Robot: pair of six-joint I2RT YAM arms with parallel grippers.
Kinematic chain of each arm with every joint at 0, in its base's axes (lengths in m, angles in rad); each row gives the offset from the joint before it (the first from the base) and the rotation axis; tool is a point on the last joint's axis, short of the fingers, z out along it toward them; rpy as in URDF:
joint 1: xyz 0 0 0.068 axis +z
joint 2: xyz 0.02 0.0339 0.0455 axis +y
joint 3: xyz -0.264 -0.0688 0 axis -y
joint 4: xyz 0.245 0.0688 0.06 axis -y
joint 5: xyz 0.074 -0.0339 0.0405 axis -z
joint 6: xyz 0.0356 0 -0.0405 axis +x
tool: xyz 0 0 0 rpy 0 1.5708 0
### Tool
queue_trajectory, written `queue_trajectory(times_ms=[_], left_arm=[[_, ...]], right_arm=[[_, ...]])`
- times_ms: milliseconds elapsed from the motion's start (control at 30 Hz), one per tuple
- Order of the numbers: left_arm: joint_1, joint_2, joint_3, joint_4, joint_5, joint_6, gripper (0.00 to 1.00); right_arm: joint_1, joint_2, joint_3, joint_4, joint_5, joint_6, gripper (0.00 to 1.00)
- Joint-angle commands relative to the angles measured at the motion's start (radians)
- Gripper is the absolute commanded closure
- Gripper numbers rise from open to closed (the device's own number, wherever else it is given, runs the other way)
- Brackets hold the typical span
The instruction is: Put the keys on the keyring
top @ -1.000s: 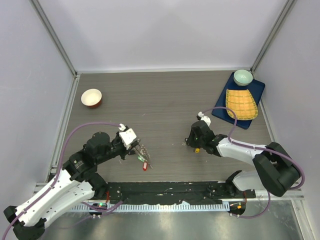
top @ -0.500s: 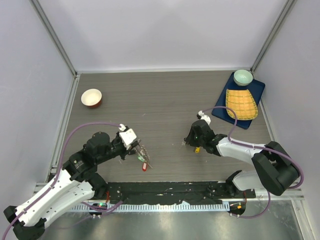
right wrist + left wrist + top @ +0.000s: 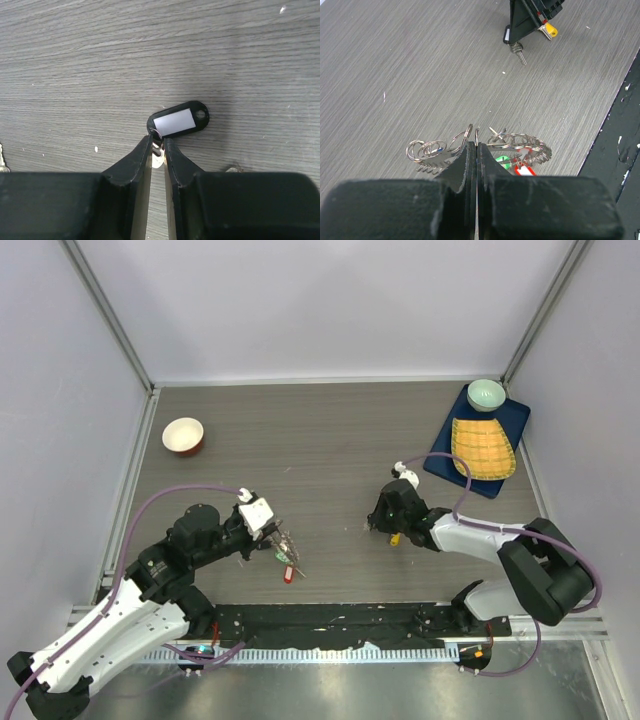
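Note:
My left gripper (image 3: pixel 476 146) is shut on the keyring (image 3: pixel 522 141), a thin metal ring fringed with silver keys (image 3: pixel 427 152), plus a green tag (image 3: pixel 503 161) and a red tag (image 3: pixel 524 171). In the top view that gripper (image 3: pixel 272 531) holds the keyring (image 3: pixel 285 548) well above the table at front left. My right gripper (image 3: pixel 158 142) points down at the table with its jaws partly open around a silver key (image 3: pixel 158 160) whose black tag (image 3: pixel 178 120) lies flat just beyond the fingertips. A yellow-tagged key (image 3: pixel 395 538) lies beside the right gripper (image 3: pixel 378 523).
A red-and-white bowl (image 3: pixel 183 435) stands at the back left. At the back right a blue tray (image 3: pixel 512 416) carries a yellow mat (image 3: pixel 482 448) and a pale green bowl (image 3: pixel 486 393). A black strip (image 3: pixel 340 623) runs along the near edge.
The right gripper has crept slightly left. The left arm and the keyring have stayed put.

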Motion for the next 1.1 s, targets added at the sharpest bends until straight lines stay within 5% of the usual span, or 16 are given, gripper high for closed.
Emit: queue_trajectory(times_ms=[0,367,800,1067], left_arm=[[-0.002,-0.004,0.028,0.051,0.017,0.01,1.0],[0.0,-0.006,0.028,0.054,0.02,0.009,1.0],[-0.002,0.034,0.065,0.1,0.064,0.044,1.0],[0.0,0.155,0.218,0.109,0.098,0.144,1.0]], right_arm=[[-0.005,0.022,0.01,0.014,0.007,-0.01,0.78],[-0.005,-0.015,0.045,-0.035,0.007,-0.108,0.99],[0.029,-0.257,0.139,-0.046,-0.252,-0.694,0.99],[0.034,-0.49,0.033,0.288,-0.39,-0.855,0.99]])
